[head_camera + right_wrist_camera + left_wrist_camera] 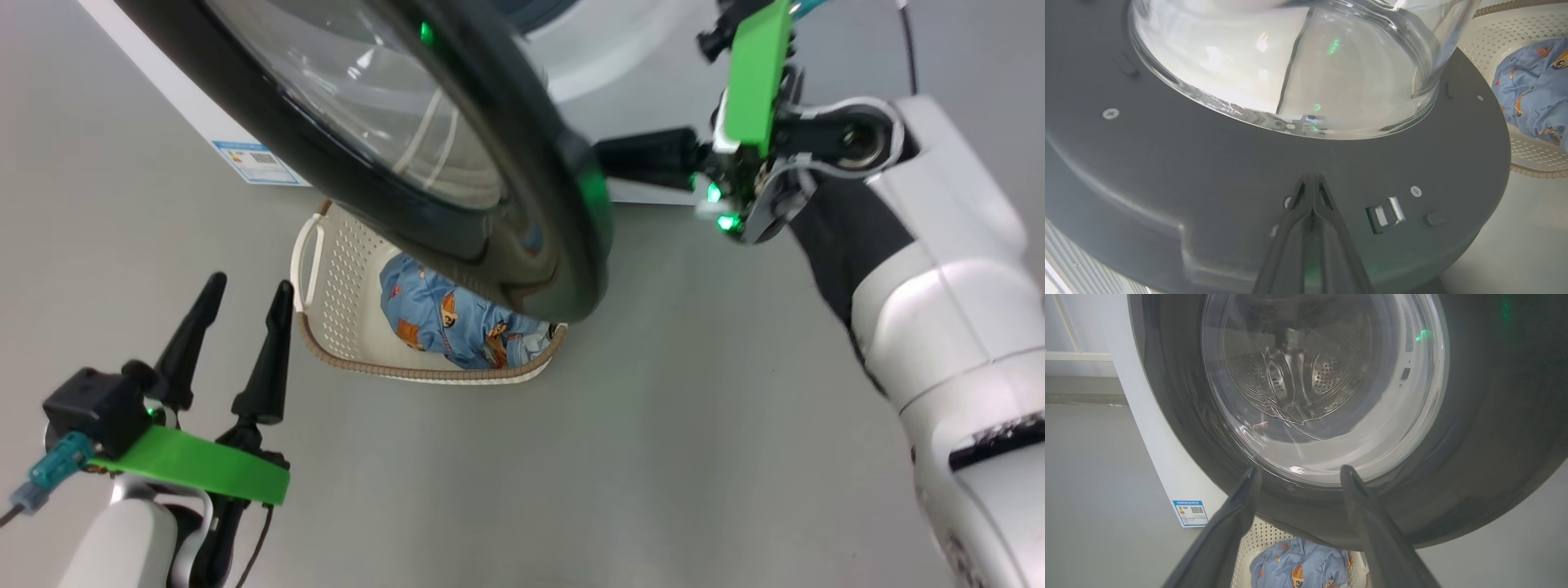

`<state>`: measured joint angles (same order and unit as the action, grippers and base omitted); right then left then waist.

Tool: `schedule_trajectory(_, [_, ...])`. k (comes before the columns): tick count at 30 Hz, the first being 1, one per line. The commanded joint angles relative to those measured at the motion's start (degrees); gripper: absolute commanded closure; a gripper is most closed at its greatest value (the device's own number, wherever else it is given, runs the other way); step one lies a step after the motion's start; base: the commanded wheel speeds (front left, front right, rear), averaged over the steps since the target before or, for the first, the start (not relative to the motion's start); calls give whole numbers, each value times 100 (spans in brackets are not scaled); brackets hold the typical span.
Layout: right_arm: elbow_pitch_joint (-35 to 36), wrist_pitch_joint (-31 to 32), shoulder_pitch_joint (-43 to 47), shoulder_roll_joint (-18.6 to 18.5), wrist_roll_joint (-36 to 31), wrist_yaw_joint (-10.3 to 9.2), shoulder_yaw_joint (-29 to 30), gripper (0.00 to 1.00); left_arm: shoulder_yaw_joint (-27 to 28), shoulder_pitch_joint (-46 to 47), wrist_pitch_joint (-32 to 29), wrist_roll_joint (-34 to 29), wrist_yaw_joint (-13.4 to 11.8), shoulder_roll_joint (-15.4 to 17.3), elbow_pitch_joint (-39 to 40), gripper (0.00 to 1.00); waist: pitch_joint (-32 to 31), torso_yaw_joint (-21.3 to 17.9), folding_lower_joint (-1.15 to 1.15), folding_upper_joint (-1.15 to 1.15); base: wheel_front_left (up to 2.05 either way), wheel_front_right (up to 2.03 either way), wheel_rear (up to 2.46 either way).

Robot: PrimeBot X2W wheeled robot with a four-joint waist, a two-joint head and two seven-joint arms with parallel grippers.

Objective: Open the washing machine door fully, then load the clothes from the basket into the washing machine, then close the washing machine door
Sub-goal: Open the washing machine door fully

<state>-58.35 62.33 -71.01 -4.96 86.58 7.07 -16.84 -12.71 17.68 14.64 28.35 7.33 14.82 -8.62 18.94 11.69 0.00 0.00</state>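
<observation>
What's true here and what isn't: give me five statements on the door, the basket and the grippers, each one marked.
1. The left gripper is open, fingers apart. True.
2. The right gripper holds a garment. False: it is shut and empty, its tips at the inner face of the door.
3. The clothes lie in the basket. True.
4. The washing machine door is closed. False: it stands open, its lower edge over the basket.
5. The basket sits on top of the washer. False: it sits on the floor below the door.
</observation>
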Motion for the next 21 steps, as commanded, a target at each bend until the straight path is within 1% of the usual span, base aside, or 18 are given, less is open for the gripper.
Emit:
schedule_trajectory(1, [205, -3, 105, 208, 91, 42, -103, 100, 233, -13, 36, -90, 15, 199, 131, 0, -27, 6, 0, 0, 0, 0, 0])
schedule_trajectory(6, [786, -330, 596, 208, 708, 42, -765, 100, 251, -49, 36, -88, 15, 188, 132, 0, -60, 29, 0, 0, 0, 0, 0])
schedule_trajectory(11, [1197, -694, 955, 208, 1320, 42, -1455, 100, 257, -50, 36, -79, 15, 177, 125, 0, -66, 93, 0, 0, 0, 0, 0])
schedule_trajectory(15, [1399, -957, 1083, 208, 1794, 42, -1983, 100, 258, -36, 36, -80, 15, 166, 100, 0, -73, 139, 0, 0, 0, 0, 0])
schedule_trajectory(21, [1514, -1280, 1094, 208, 2372, 42, -2740, 100, 274, -21, 36, -85, 15, 155, 85, 0, -74, 176, 0, 0, 0, 0, 0])
